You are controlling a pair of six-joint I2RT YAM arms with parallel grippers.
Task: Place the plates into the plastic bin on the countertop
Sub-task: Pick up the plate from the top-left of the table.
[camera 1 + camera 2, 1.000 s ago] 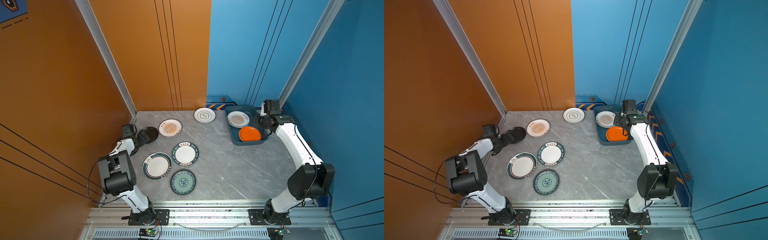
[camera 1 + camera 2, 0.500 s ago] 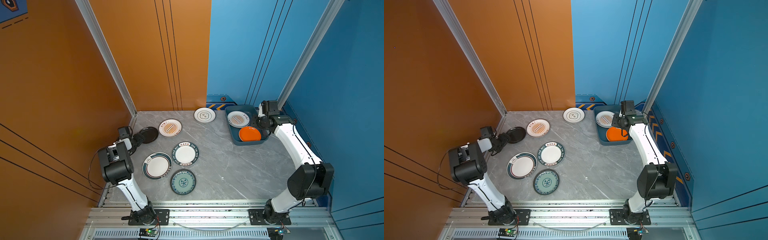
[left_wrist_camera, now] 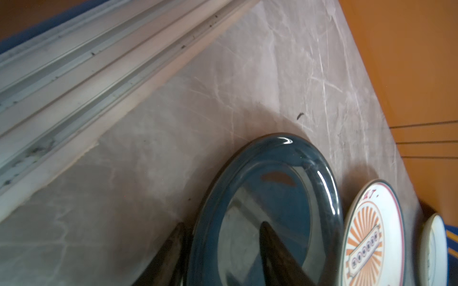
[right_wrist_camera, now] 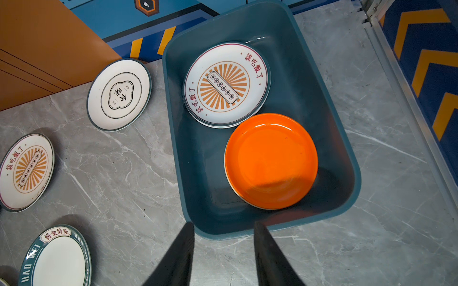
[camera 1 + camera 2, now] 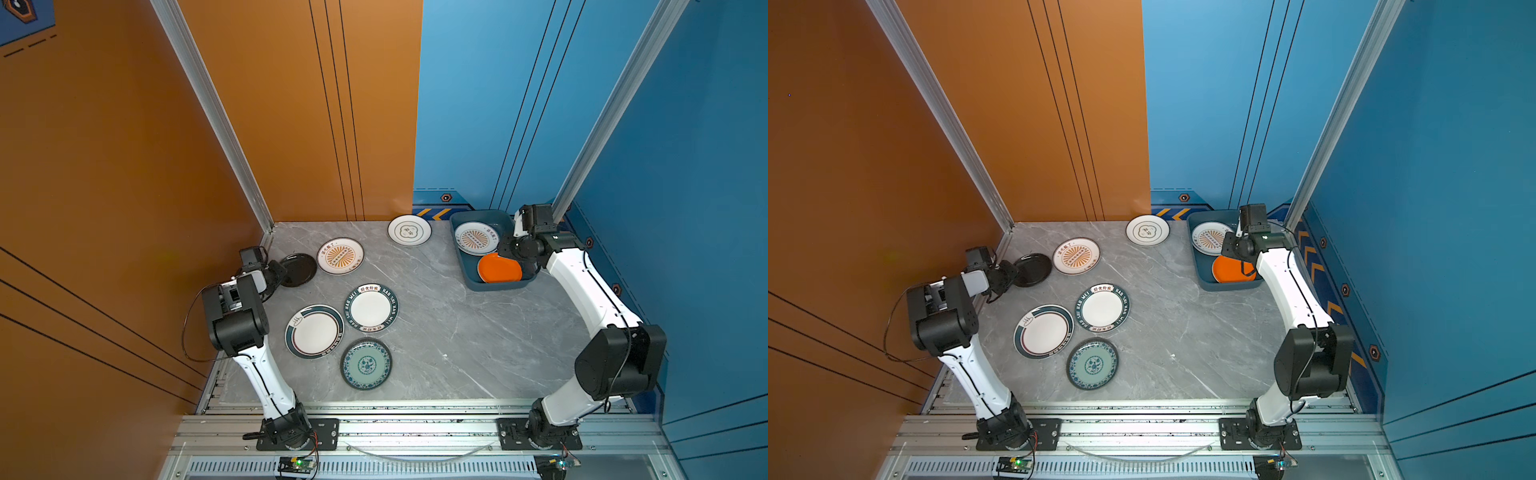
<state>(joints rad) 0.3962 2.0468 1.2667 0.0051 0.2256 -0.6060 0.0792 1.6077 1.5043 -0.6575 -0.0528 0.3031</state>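
The black plate (image 5: 300,269) has stayed put near the worktop's (image 5: 457,332) back left corner while the left arm has swung its elbow. The left fingers (image 3: 272,247) now straddle its rim, one over the well and one outside, though whether they pinch it cannot be told. Well apart at the back right, the plastic bin (image 4: 317,104) holds an orange plate (image 4: 271,161) and a sunburst plate (image 4: 226,84), the right fingers (image 4: 178,260) spread and empty above its edge, and between them five other plates (image 5: 371,307) lie flat on the worktop.
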